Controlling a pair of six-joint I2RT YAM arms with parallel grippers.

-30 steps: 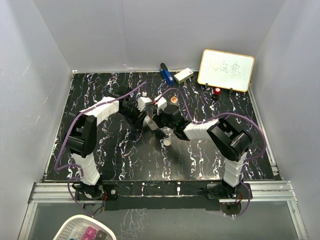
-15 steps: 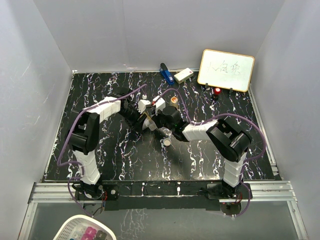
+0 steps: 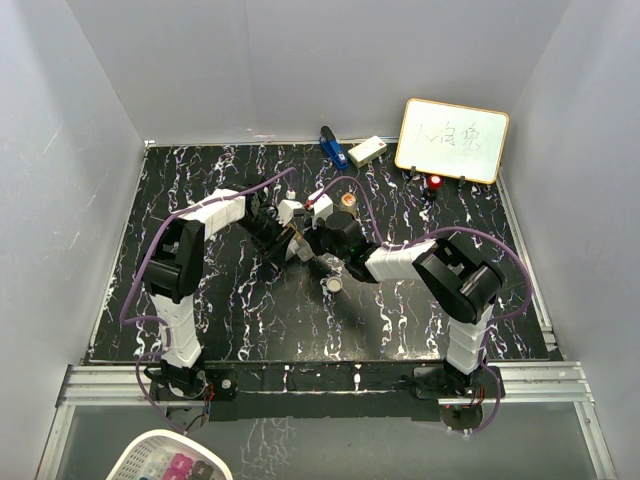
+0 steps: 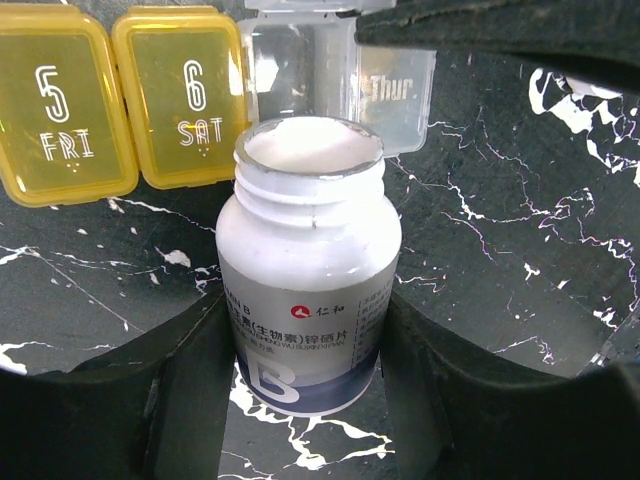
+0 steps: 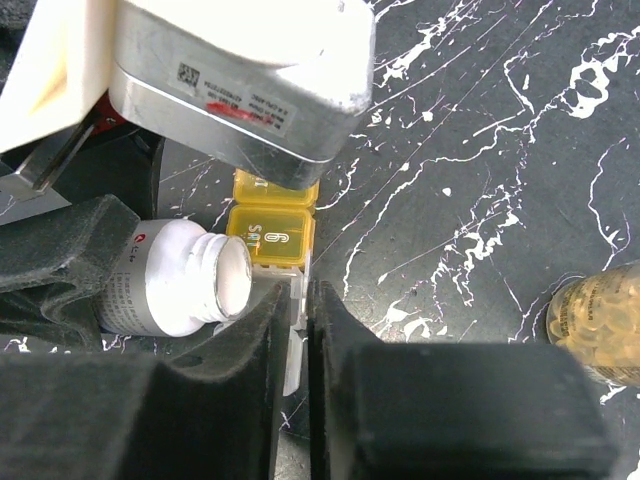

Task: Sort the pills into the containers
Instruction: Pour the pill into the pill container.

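A white bottle (image 4: 310,250) with no cap is held by its body in my left gripper (image 4: 305,340), which is shut on it. Its mouth points at the pill box (image 4: 120,100), whose yellow FRI and SAT lids are closed. My right gripper (image 5: 300,300) is nearly shut by the box's clear "Thur." lid (image 5: 293,360), not holding it. In the right wrist view the bottle (image 5: 170,285) lies tilted beside the open section. From above, both grippers (image 3: 297,243) meet mid-table. No loose pills show. An open amber bottle (image 3: 347,201) of golden capsules stands just behind.
A small round cap (image 3: 333,284) lies in front of the grippers. At the back are a blue object (image 3: 333,147), a white block (image 3: 367,150), a whiteboard (image 3: 452,138) and a red-topped item (image 3: 434,182). A white basket (image 3: 170,462) sits below the table's near edge.
My left gripper has turned and sunk a little with the bottle. Its grip is unchanged.
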